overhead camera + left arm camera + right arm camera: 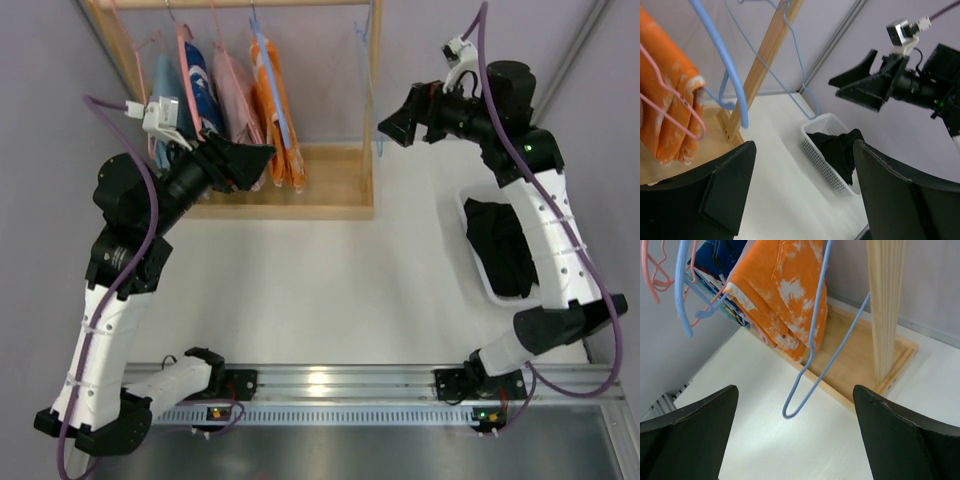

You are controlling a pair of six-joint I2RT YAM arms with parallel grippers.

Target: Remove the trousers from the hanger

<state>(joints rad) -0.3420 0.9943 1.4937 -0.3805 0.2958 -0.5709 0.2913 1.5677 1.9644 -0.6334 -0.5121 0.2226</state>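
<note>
The bright orange trousers with white pattern hang folded on a hanger on the wooden rack, among other garments. They also show in the left wrist view and in the right wrist view. The plain black trousers lie in a white basket on the right, also in the left wrist view. My left gripper is open and empty, just left of the orange trousers, not touching them. My right gripper is open and empty beside the rack's right post, facing an empty blue hanger.
The wooden rack has a base board and an upright post. Blue, pink and light blue garments hang left of the orange one on pink and blue hangers. The empty blue hanger hangs by the right post. The basket's wall stands on the white table.
</note>
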